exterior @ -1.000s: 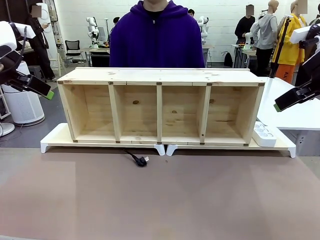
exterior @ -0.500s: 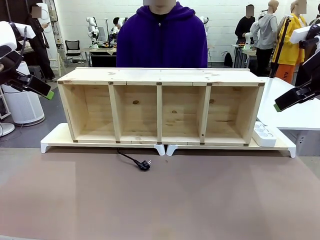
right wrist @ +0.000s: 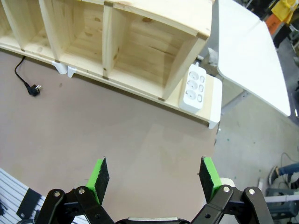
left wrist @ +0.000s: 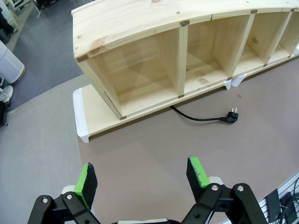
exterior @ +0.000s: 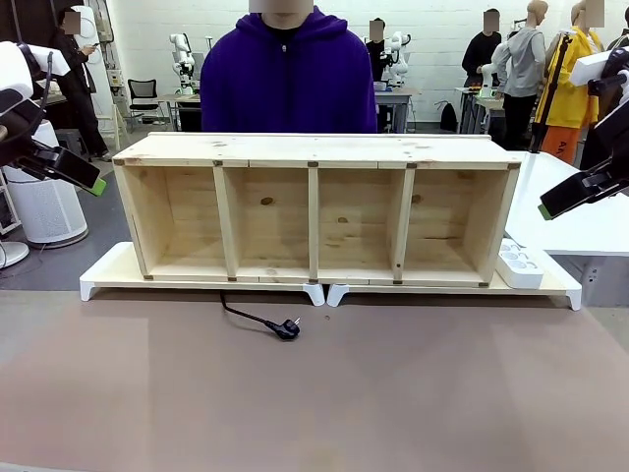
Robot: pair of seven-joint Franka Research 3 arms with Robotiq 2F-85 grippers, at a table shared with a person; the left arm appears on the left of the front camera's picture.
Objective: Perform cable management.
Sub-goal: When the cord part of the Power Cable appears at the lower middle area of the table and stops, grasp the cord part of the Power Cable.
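- My left gripper [left wrist: 141,175]: fingers spread wide, nothing between the green pads, hovering over the brown table [left wrist: 140,144] off the shelf's left end.
- My right gripper [right wrist: 154,173]: wide open too, empty, above the table near the shelf's right end.
- cable [exterior: 257,320]: a short stretch comes out from under the white riser [exterior: 108,270], curves across the table. Its plug [exterior: 287,328] lies flat near the middle, well apart from both grippers.
- wooden shelf [exterior: 314,152]: four open compartments, sits on the risers.
- power strip [right wrist: 192,88]: white, on the right riser, just beside the shelf's end.
- person [exterior: 290,79]: purple hoodie, behind the shelf.
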